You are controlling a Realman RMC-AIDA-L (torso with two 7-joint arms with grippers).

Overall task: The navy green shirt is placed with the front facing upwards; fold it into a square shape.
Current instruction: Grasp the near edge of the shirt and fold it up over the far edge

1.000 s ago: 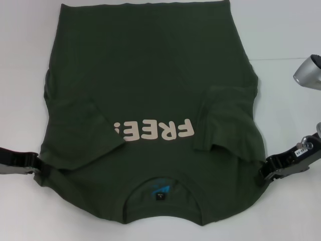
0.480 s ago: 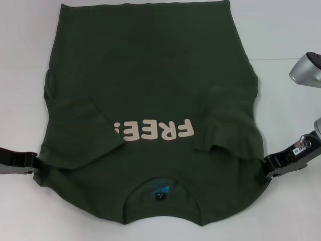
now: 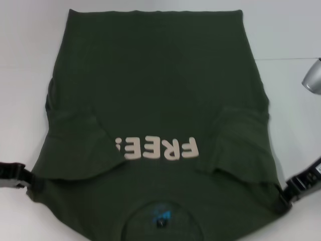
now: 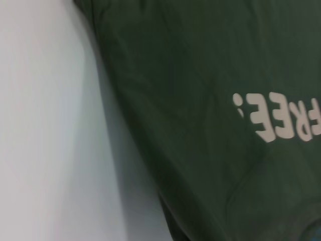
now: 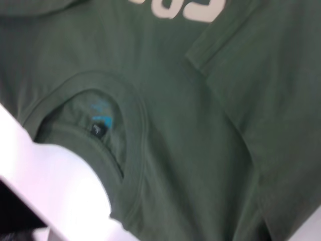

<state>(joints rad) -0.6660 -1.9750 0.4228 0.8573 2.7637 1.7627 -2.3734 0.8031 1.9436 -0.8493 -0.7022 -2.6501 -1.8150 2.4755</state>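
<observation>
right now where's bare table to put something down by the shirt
Bare table lies far right of the shirt, and another bare strip runs along its left edge. Crowded: the near corners, where the left gripper and right gripper meet the shirt's shoulders.

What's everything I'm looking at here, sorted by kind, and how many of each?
Shirts: 1, the navy green shirt, sleeves folded inward over its front
Grippers: 2, the left gripper and the right gripper, one at each shoulder edge
Tables: 1, the white table
Silver objects: 1, the silver object at the right edge, cut off
Total: 5
</observation>
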